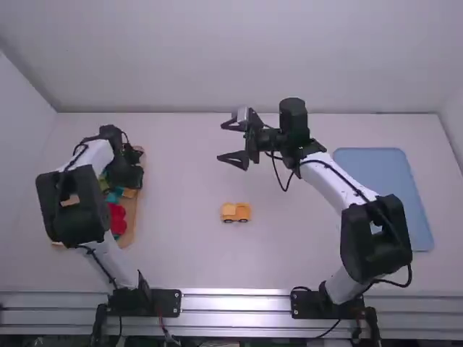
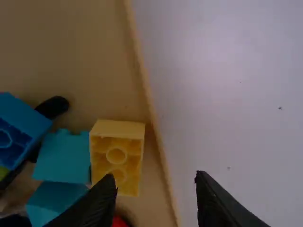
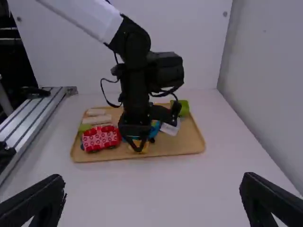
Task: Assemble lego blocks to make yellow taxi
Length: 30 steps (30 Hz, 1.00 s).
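One part-built yellow plastic taxi [image 1: 236, 212] sits on white table [image 1: 181, 253], likely for shared reach. Left gripper [image 2: 155, 176], jaws apart, over tan wooden tray [image 2: 146, 90], presumably for square yellow block [image 2: 116, 158]. Right gripper [image 3: 152, 178], jaws apart, hangs aside, leaving room.

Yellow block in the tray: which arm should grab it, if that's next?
Left, I'd say. Its half-open tool is already over the tray, close to the yellow block. The right tool is open, but out over the middle of the table, well away from the tray.
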{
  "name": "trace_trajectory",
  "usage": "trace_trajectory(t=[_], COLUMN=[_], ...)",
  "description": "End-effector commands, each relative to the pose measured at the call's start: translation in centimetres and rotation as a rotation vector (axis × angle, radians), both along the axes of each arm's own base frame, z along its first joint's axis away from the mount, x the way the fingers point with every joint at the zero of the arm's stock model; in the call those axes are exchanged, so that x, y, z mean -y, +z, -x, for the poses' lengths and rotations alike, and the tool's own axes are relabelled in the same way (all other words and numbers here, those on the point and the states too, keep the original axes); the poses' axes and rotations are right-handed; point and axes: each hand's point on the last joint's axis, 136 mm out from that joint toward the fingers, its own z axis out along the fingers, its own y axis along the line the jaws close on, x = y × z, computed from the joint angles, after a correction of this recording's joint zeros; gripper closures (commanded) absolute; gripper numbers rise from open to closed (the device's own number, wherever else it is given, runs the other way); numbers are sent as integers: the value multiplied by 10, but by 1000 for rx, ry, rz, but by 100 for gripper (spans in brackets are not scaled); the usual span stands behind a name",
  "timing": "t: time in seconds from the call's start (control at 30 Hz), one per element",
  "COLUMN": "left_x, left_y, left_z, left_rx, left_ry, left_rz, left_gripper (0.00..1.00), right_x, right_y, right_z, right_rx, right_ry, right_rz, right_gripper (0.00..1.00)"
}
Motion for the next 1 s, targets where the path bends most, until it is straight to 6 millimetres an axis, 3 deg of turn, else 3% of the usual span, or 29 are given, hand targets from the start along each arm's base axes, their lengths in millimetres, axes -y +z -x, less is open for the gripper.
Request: trace_trajectory(t=[0.0,0.17,0.43,0.57,0.73,0.97], left_x=[-12,-6,-18,-13,-28,-19], left_y=[-5,-10,-16,-20,-20,-20], left_z=[6,0,-2,3,5,13], left_rx=[-5,37,61,65,73,43], left_ry=[77,54,76,58,144,87], left_rz=[-20,38,-13,53,27,64], left_gripper=[55,52,55,55,56,56], right_x=[-1,-1,-1,-1,-1,-1], right_y=[11,11,12,13,13,13], right_z=[-5,-5,-5,-5,-5,-5], right_rx=[33,33,37,45,43,44], right_ry=[-4,-5,-5,-5,-4,-5], right_rz=[-9,-9,-10,-13,-13,-13], right_gripper=[1,1,1,1,1,1])
